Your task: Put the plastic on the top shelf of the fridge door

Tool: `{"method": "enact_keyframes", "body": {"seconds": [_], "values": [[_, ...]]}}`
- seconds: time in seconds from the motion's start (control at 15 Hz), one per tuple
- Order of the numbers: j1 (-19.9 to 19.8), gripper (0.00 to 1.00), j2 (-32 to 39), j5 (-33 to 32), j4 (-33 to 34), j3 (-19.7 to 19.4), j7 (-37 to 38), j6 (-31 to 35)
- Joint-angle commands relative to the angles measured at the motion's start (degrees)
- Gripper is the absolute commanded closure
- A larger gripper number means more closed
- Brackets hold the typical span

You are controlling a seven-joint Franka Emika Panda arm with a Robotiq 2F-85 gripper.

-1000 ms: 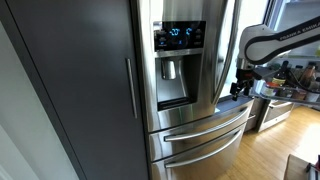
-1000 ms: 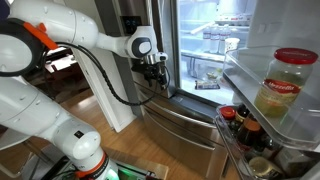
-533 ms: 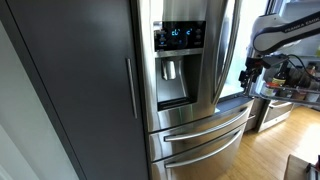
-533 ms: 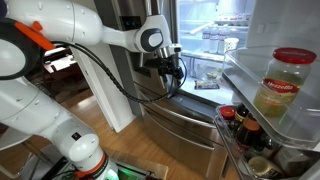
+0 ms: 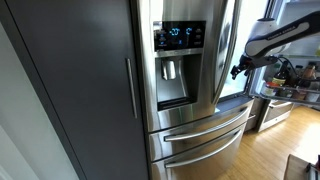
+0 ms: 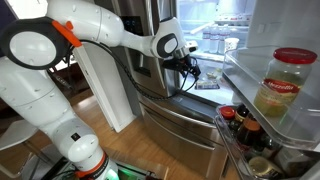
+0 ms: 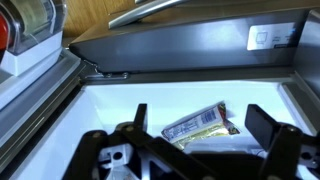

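Observation:
The plastic (image 7: 199,124) is a crumpled yellow-and-white wrapper lying on a white surface inside the open fridge, seen in the wrist view. My gripper (image 7: 202,113) is open and empty, hovering over it with a finger on each side. In both exterior views the gripper (image 6: 193,69) (image 5: 239,69) reaches into the fridge compartment. The open fridge door (image 6: 262,118) stands at the right, showing its inner side. Its top clear shelf holds a red-lidded jar (image 6: 283,83), which also shows in the wrist view (image 7: 24,24). I can make out the plastic in the second exterior view.
The steel door with the blue-lit dispenser (image 5: 180,60) is shut. Pull-out drawers (image 6: 178,128) lie below the compartment. A lower door shelf holds several bottles (image 6: 243,128). Glass shelves with food (image 6: 215,38) fill the interior. A dark cabinet (image 5: 70,90) stands beside the fridge.
The arm has moved across and slightly up at the open fridge compartment. The gripper is now over the plastic.

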Motion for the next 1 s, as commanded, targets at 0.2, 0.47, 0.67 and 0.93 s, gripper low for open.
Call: {"method": "enact_keyframes", "body": {"seconds": [0.2, 0.47, 0.67, 0.93], "values": [[0.0, 0.00, 0.0, -0.2, 0.1, 0.3, -2.3, -1.8], [-0.2, 0.00, 8.7, 0.2, 7.0, 0.4, 7.3, -0.2], [0.0, 0.00, 15.6, 3.0, 12.7, 0.5, 9.1, 1.3], [-0.9, 0.00, 24.5, 9.0, 21.6, 1.2, 9.2, -0.4]]}}
